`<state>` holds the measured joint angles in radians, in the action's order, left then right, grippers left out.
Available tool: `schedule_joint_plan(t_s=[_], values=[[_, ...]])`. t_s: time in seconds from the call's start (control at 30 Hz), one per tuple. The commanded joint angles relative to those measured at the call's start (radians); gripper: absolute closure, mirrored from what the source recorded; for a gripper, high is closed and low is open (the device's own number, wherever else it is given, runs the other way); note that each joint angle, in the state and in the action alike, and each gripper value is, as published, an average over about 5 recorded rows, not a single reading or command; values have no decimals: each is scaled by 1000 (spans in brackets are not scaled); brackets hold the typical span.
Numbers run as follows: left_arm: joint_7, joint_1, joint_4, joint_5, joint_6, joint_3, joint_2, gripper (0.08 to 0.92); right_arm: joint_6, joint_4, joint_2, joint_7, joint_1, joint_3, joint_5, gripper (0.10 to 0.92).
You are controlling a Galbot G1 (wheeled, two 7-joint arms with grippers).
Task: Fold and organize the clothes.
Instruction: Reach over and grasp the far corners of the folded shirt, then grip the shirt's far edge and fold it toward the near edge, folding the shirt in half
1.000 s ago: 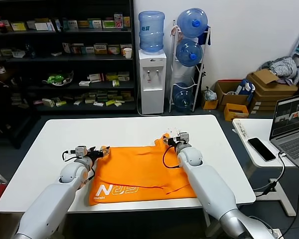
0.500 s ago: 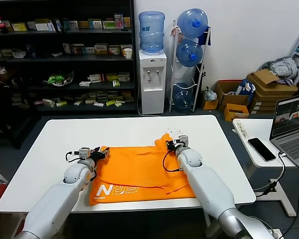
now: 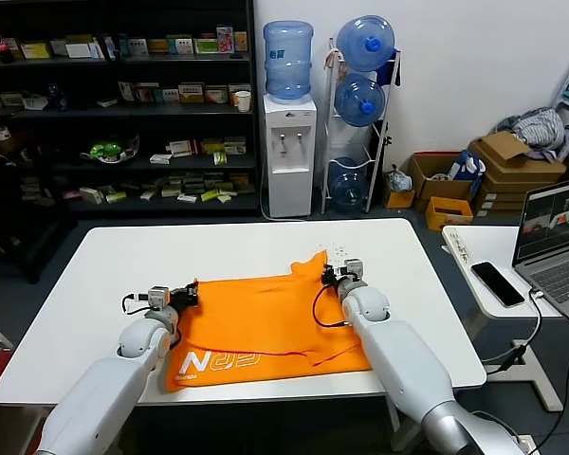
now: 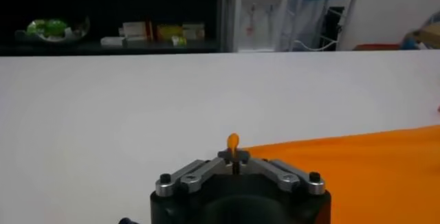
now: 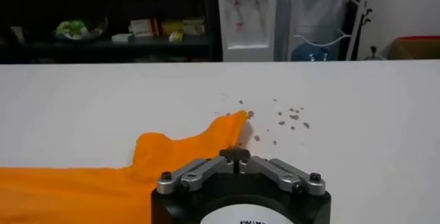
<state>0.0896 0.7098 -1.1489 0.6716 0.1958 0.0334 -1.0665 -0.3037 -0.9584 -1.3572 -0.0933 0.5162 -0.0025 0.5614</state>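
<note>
The orange T-shirt [image 3: 270,322] lies spread on the white table [image 3: 104,284], towards the near edge; its long axis runs across the table from the robot's left to its right; the white letters [image 3: 223,361] sit on the near left part, facing up and reading left to right; a narrow fold or hem runs along the near side.

The left gripper [image 3: 184,297] rests at the shirt's far left corner, jaws pressed together, and in the left wrist view a small tuft of orange fabric [image 4: 233,141] stands up between the fingertips [image 4: 234,155]; the right gripper [image 3: 330,274] is at the far right corner, jaws likewise closed, pinching the cloth where a point of fabric [image 3: 318,260] rises off the table; beyond that point, small dark specks [image 5: 285,119] are scattered on the tabletop.

Behind the table stand dark shelves [image 3: 123,104] of small goods, a water dispenser [image 3: 289,152] and a rack of blue bottles [image 3: 362,100]; to the right a side table carries a laptop [image 3: 555,237] and a phone [image 3: 498,283]; cardboard boxes [image 3: 512,171] with a grey cloth heap [image 3: 536,128] stand further back; nothing lies on the shirt itself.
</note>
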Motion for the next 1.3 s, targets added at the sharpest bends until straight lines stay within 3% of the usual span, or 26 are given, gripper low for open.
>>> schedule_joint_plan(t_s=[0.03,0.53,0.97,1.13,1.3], values=[[7,127,-201,-49,-56,65,38,903,63,-252,87,-29,98,3,16,900],[97,474,-578,-130,-34,155,107,903,-115,-789,353,-185,473,42,116,900],[139,643,-713,-204,11,215,114,903,-244,-1023,458,-288,711,117,142,900],[103,689,-745,-207,52,243,110,837,-270,-1052,461,-291,733,153,165,809],[97,736,-763,-212,61,276,90,699,-254,-1070,463,-281,755,202,160,671]])
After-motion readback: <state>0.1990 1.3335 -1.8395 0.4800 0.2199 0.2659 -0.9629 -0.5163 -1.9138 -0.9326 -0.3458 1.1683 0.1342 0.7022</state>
